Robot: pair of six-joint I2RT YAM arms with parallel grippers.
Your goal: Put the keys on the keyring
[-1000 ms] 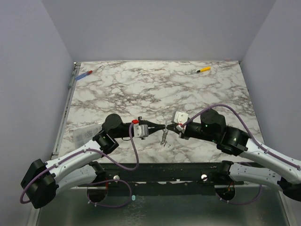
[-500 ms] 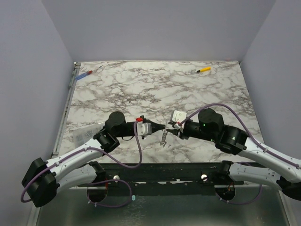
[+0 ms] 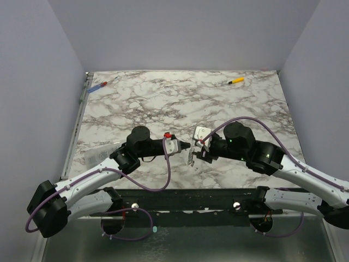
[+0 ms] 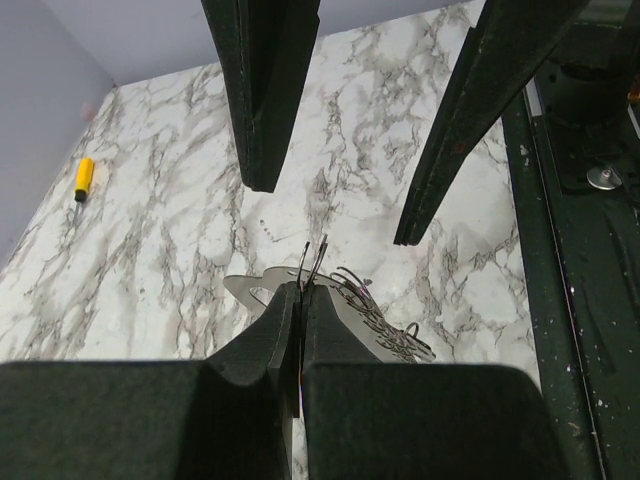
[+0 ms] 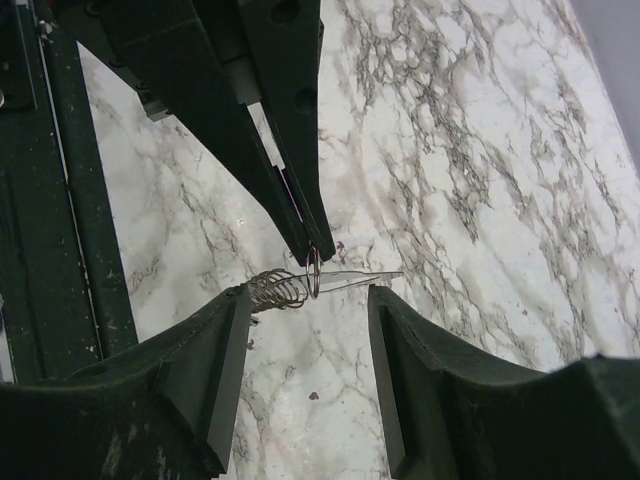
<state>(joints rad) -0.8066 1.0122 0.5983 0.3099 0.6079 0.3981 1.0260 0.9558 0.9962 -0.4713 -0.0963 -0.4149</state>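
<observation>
Above marble table, left claw pinches the keyring, keys dangling, while right claw gapes apart beside them.

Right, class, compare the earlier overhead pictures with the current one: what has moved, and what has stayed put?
Both arms have shifted a little: the right gripper opened, its fingers now flanking the keys, and the left arm's elbow swung right. The keys hang in the same spot, from the keyring in the shut left gripper. The yellow-handled tool and blue-and-red tool have not moved.
</observation>
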